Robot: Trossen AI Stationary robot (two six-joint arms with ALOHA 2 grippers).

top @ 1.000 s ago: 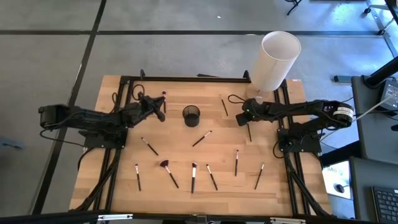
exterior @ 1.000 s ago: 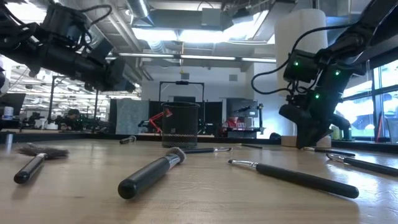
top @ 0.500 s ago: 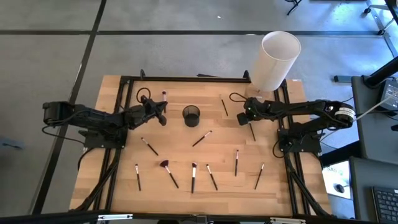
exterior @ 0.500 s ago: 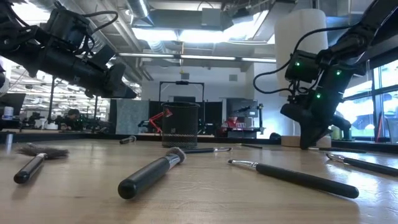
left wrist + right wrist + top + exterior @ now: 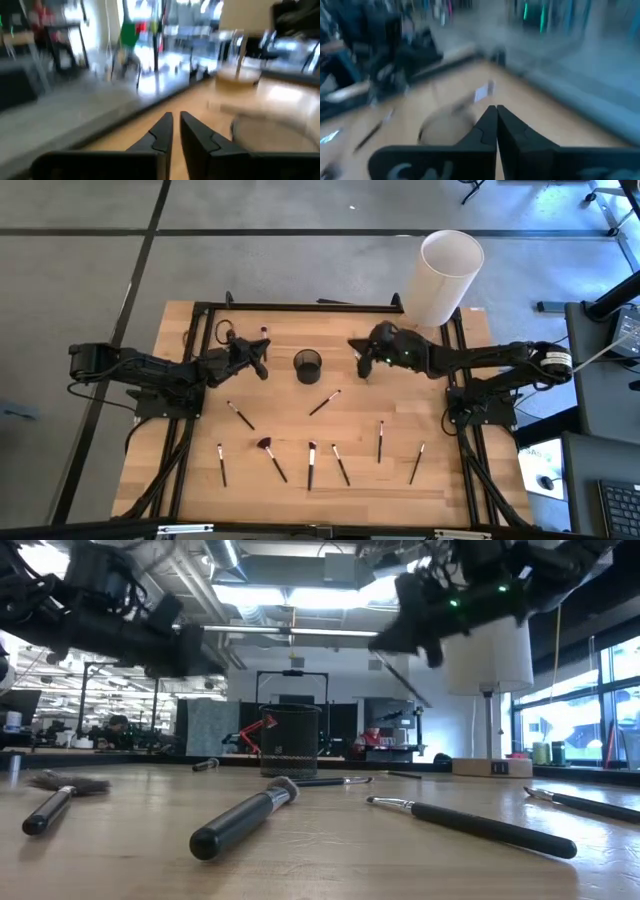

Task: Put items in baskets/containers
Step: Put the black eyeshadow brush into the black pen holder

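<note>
The black mesh cup stands upright near the table's far middle. Several thin dark makeup brushes lie flat on the wood, among them the reddish fan brush and one just near of the cup. My left gripper hovers left of the cup, only narrowly open, beside a pale-tipped brush. My right gripper hangs high above the table right of the cup, with its fingers shut. My right gripper is shut on a thin makeup brush. Its own fingers hide the place of contact, so which part it has cannot be told. The gripper is lifted well clear of the table and slants down toward the cup.
A tall white cylinder stands at the far right corner behind the right arm. A black frame runs along the table's far edge and sides. Brushes lie in a loose row along the near half. Bare wood shows around the cup.
My right gripper has risen from the table's right side and swung left toward the cup. The brush that lay under it near the right frame no longer lies on the table. My left gripper has barely moved.
</note>
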